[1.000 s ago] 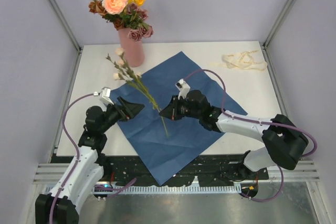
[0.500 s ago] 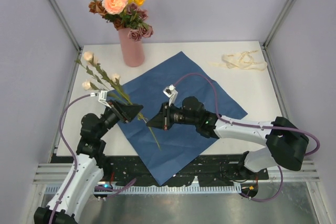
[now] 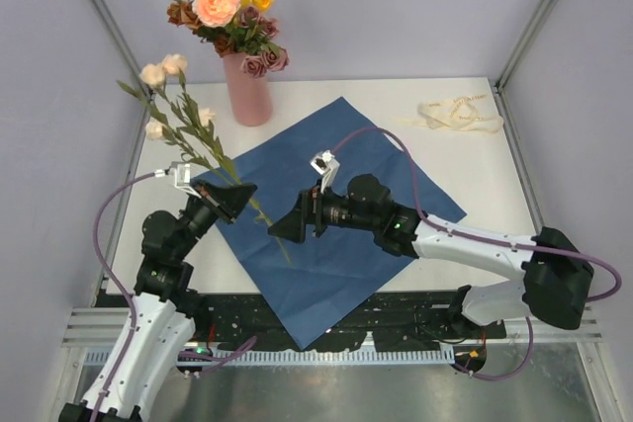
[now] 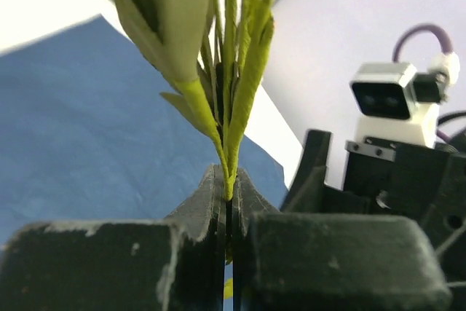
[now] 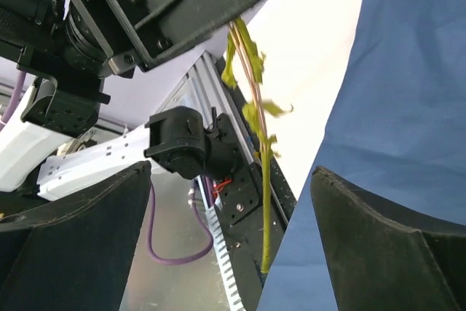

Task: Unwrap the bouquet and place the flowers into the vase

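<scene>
One flower stem point(image 4: 231, 85) moved from right gripper point(image 3: 285, 228) to left gripper point(image 3: 241, 194).

Robot lab cell: white table point(image 3: 396, 96) boxed in by plain grey walls point(image 3: 396, 7), aluminium posts point(image 3: 111, 17), slotted rail point(image 3: 584, 321) along near edge.

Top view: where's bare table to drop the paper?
Bare: back strip between vase and ribbon; right strip between blue paper, ribbon and wall. Crowded: paper's left half, under left gripper, its flower stem and right gripper.
</scene>
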